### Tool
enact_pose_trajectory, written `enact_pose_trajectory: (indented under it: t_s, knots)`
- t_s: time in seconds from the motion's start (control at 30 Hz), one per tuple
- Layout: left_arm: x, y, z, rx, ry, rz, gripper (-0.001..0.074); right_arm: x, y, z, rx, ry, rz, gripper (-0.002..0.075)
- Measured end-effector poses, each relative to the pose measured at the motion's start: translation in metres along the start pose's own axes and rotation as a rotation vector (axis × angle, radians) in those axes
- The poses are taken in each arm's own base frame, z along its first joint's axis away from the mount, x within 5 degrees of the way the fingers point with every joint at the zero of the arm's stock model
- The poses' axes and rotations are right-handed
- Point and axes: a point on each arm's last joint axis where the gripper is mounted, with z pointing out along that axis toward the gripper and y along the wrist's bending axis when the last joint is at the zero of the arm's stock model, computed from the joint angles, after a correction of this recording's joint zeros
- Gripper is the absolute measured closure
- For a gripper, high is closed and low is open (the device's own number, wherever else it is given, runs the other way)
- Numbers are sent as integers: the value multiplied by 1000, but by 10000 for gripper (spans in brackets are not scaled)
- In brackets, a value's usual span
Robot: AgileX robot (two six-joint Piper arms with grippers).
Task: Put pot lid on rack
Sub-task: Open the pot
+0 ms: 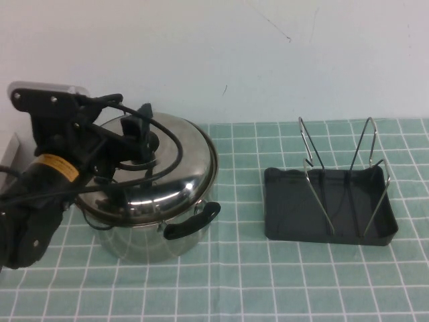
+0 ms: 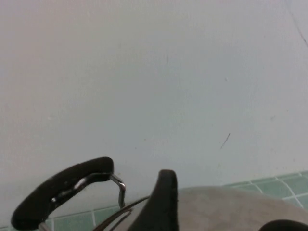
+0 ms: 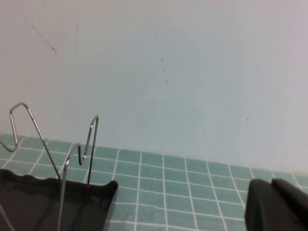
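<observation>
The shiny steel pot lid (image 1: 167, 174) lies on the steel pot (image 1: 144, 243) at the left of the table. My left gripper (image 1: 143, 139) is over the lid's middle, at its black knob, which the fingers mostly hide. In the left wrist view one black finger (image 2: 162, 202) stands far to one side over the lid's surface (image 2: 226, 209), so the gripper (image 2: 243, 211) is open. The dark grey rack (image 1: 295, 208) with wire loops stands at the right; it also shows in the right wrist view (image 3: 43, 199). My right gripper (image 3: 274, 204) is shut and empty, well above the table beside the rack, out of the high view.
The pot has black handles, one at the front (image 1: 193, 220) and one showing in the left wrist view (image 2: 60, 190). A pale wall (image 1: 268, 54) stands close behind the green checked cloth (image 1: 241, 282). Open cloth lies between the pot and the rack.
</observation>
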Motion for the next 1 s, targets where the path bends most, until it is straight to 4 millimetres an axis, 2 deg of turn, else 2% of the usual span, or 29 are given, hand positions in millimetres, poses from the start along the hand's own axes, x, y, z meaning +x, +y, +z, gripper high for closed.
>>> enact_pose_trajectory:
  t_s: [0.17, 0.27, 0.33, 0.4, 0.5, 0.53, 0.57, 0.73, 0.87, 1.0]
  knots:
    - [23, 2, 21, 27, 57, 32, 43, 0, 0, 0, 0, 0, -2, 729]
    - [32, 4, 25, 29, 78, 42, 46, 0, 0, 0, 0, 3, -2, 729]
    - [33, 4, 27, 33, 71, 51, 75, 0, 0, 0, 0, 4, -2, 729]
    - [33, 4, 29, 39, 58, 57, 138, 0, 0, 0, 0, 4, -3, 729]
    - [33, 2, 30, 54, 36, 68, 315, 0, 0, 0, 0, 4, -3, 729]
    - [33, 2, 30, 62, 21, 78, 395, 0, 0, 0, 0, 4, -3, 728]
    - [31, 1, 30, 68, 6, 84, 421, 0, 0, 0, 0, 4, -5, 728]
    - [17, -3, 28, 115, -163, 76, 423, -2, 0, 0, 1, -18, -4, 728]
    - [2, -8, 23, 151, -260, 74, 423, -11, -1, -1, 7, -117, 4, 729]
    - [-16, -17, 13, 231, -295, -21, 423, -27, -3, -4, 1, -226, 143, 729]
